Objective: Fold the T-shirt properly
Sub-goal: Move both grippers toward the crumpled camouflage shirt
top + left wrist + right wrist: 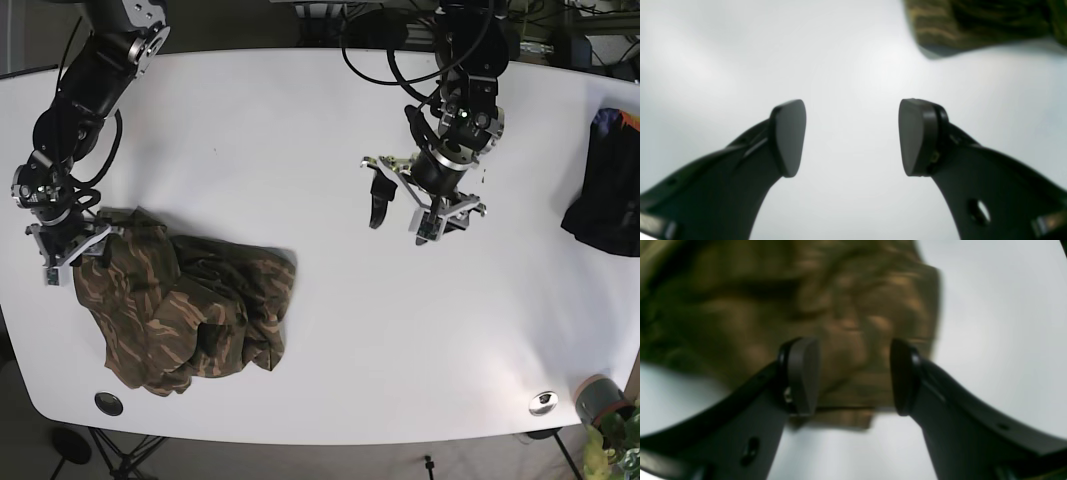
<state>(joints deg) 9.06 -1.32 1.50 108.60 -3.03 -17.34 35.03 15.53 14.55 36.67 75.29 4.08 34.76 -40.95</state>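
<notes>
Two arms are seen over the white tabletop (330,150). The camouflage T-shirt (190,310) lies crumpled in a heap near the front left corner of the tabletop as seen from the base view, its cloth bunched and overlapping itself. The right gripper (853,376) is held at the shirt's upper left edge, close to the tabletop's left edge; its jaws are spread, and blurred brown-green cloth is seen behind and between the pads (803,373), though contact cannot be told. The left gripper (851,138) is held over bare tabletop towards the back right, well apart from the shirt, its jaws spread wide with nothing between them. A dark garment (605,190) lies at the right edge. A small round can (597,396) stands at the front right corner.
</notes>
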